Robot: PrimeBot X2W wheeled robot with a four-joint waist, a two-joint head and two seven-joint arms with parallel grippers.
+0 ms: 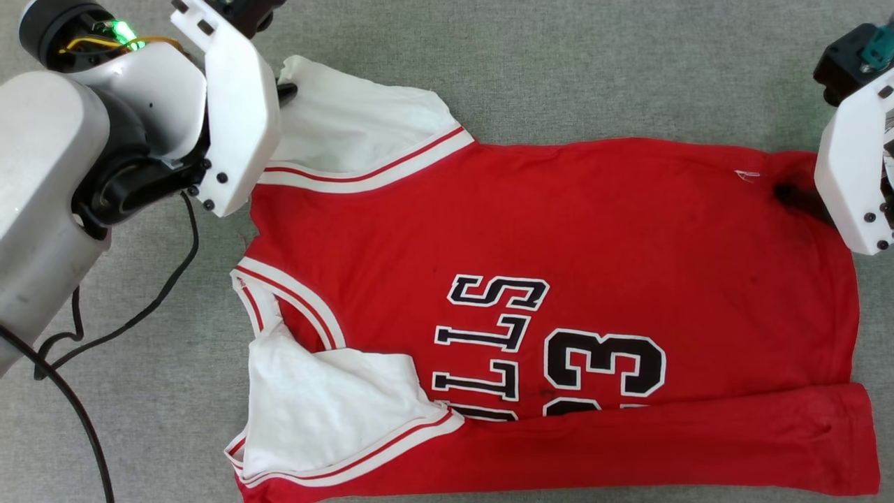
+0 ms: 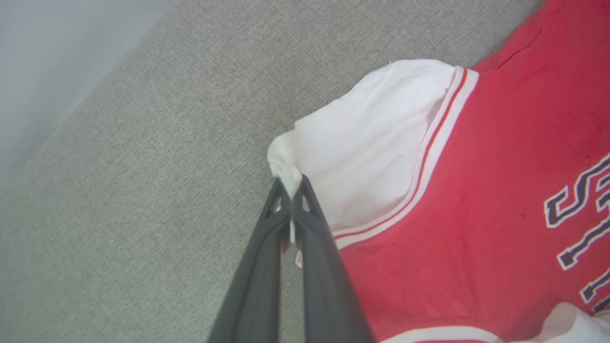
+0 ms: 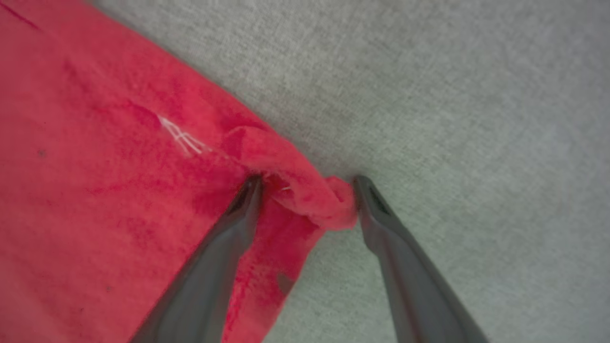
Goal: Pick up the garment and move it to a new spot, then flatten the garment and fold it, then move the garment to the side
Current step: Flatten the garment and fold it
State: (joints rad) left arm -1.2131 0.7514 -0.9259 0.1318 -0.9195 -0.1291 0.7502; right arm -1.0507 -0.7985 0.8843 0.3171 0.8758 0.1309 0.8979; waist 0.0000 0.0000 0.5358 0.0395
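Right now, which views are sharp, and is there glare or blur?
Head view: sharp, evenly lit, garment lettering crisp. Left wrist view: clear at the left hand, pale haze in the top-left corner. Right wrist view: soft and blurred around the right hand.

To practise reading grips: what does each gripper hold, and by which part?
Left gripper pinches the garment by the edge of a white sleeve. Right gripper stands open astride the red hem corner, holding nothing.
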